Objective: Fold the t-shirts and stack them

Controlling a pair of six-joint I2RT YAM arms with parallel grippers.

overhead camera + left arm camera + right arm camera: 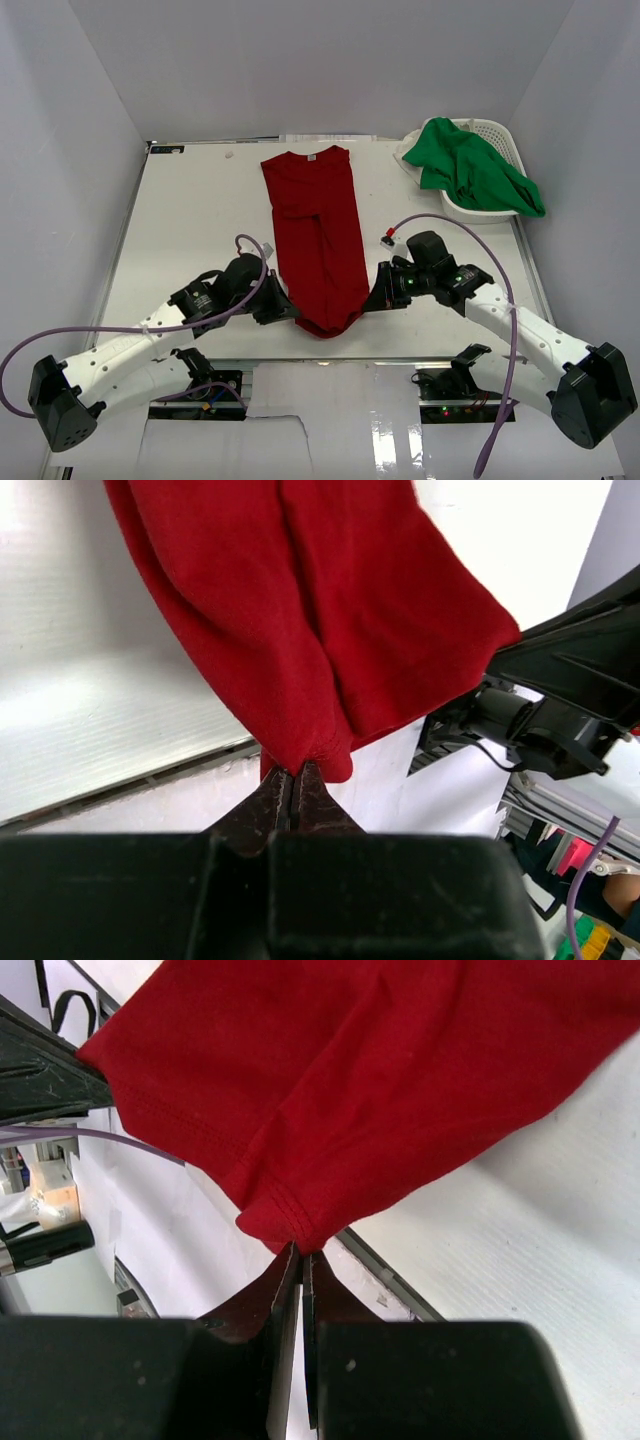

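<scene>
**White counter, red shirt narrowed, green one waiting**

White, matt and faintly ribbed, the counter [200, 200] sits boxed in by plain pale walls. Along its middle lies the deep red short-sleeved cloth t-shirt [318, 240], collar at the far end and hem at the near end. It reads as a long narrow strip with no sleeve sticking out, so the lengthwise folds look done. A soft ridge runs down its centre where the layers meet.

The left gripper [292, 775] is at the left corner of the red shirt's hem, its dark jaws pressed together on a pinch of the knit. The right gripper [300, 1250] holds the hem's right corner the same way, the stitched edge gathered into a point between its jaws. The hem bulges and sags between the two corners, as limp jersey will.

What is left, by my reckoning, is to carry that hem toward the collar for the crosswise fold. The bright green cloth t-shirt [475, 175] must then get the whole treatment. It lies crumpled beyond and to the right of the red shirt, spilling over the rim of the white slotted plastic basket [492, 124]. Nothing is stacked yet.
</scene>
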